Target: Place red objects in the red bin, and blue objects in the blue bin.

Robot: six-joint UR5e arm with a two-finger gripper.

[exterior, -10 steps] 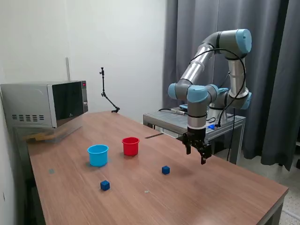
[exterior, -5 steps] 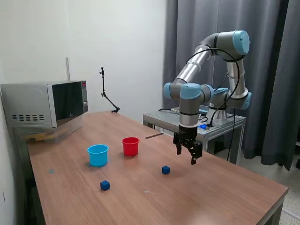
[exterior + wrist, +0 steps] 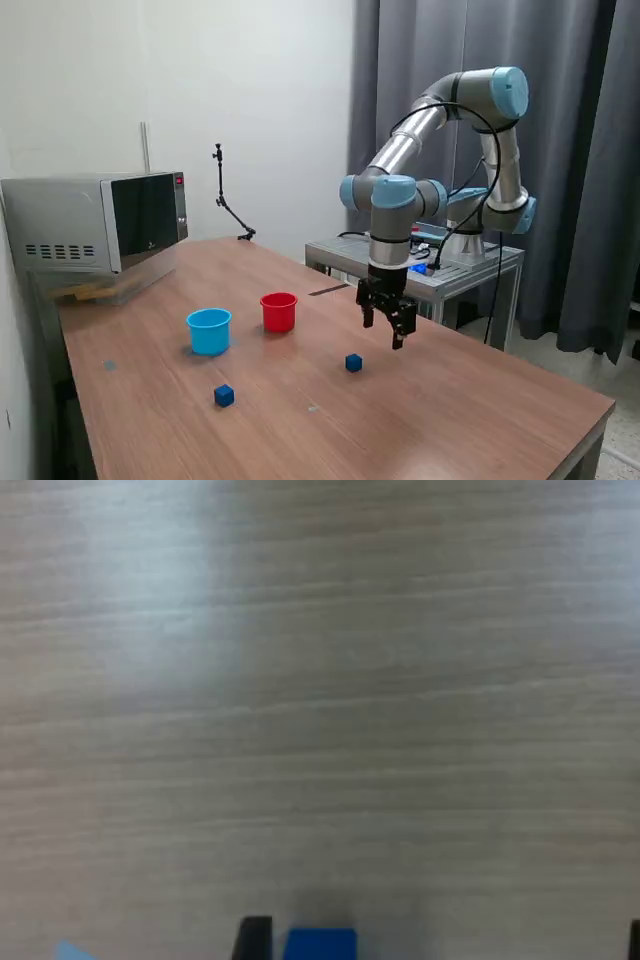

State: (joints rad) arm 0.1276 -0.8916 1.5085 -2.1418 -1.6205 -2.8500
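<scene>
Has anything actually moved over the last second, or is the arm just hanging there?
The arm moved. Its tool swung toward the exterior view's left and now hangs above the table close to the nearer blue cube. It took hold of nothing and let go of nothing. The other blue cube, the red cup and the light-blue cup stayed where they were.

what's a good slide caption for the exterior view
UR5e gripper hovers above a blue cube, a second cube nearer the blue cup and red cup.
</scene>
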